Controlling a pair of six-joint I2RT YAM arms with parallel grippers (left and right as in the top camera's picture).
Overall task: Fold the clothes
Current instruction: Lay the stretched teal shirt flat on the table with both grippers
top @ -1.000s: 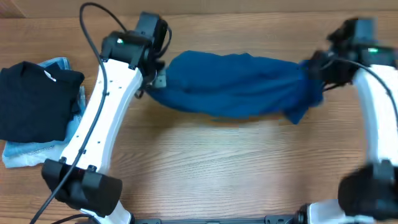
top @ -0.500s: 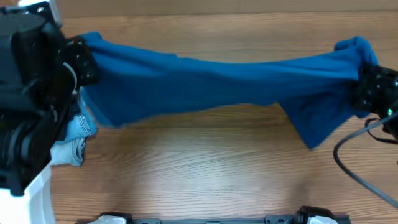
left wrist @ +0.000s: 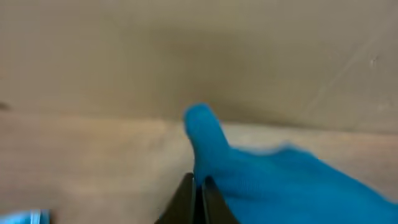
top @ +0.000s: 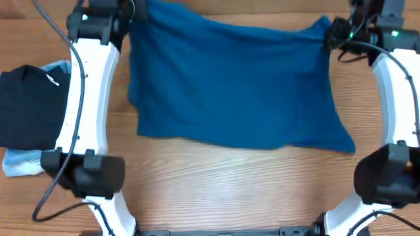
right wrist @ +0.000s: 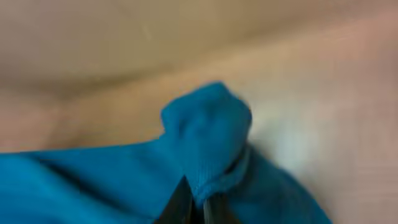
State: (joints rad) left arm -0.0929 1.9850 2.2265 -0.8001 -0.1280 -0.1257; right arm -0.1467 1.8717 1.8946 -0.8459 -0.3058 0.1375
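Left fingers and right fingers each pinched on 1 far corner of teal-blue garment. Garment spreads toward 6 o'clock over bench, long axis 9-3 o'clock, arms equally near.

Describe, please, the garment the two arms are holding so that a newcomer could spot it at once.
On the wooden table, look at the middle. The blue garment is spread wide, its far corners pinched by the left gripper and right gripper. Unlike the black folded garment and pale denim stacked at the left edge, it is plain teal-blue and opened out.
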